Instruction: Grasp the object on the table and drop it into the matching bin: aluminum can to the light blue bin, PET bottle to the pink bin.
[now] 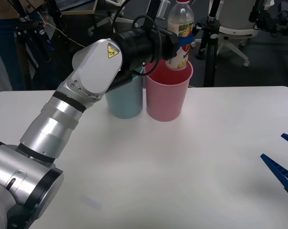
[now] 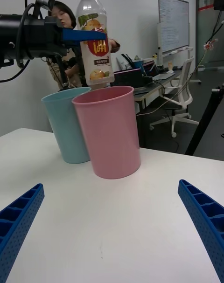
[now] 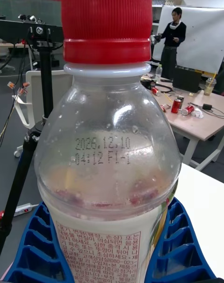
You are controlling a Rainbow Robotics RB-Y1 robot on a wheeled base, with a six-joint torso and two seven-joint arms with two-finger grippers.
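Left gripper (image 3: 109, 259) pinches PET bottle (image 3: 107, 171) above pink bin (image 1: 167, 93); bottle's base visible; right gripper (image 2: 112, 231) spread.

The PET bottle (image 1: 180, 36) has its base visible over the pink bin's (image 1: 166, 95) opening; the light blue bin (image 1: 125, 102) is partly hidden behind the left arm.

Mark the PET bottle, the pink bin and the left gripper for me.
PET bottle (image 2: 94, 45): right wrist view, on its label.
Pink bin (image 1: 166, 98): front view, on its outer wall.
Left gripper (image 1: 186, 40): front view, between its blue fingertips clamping the bottle.
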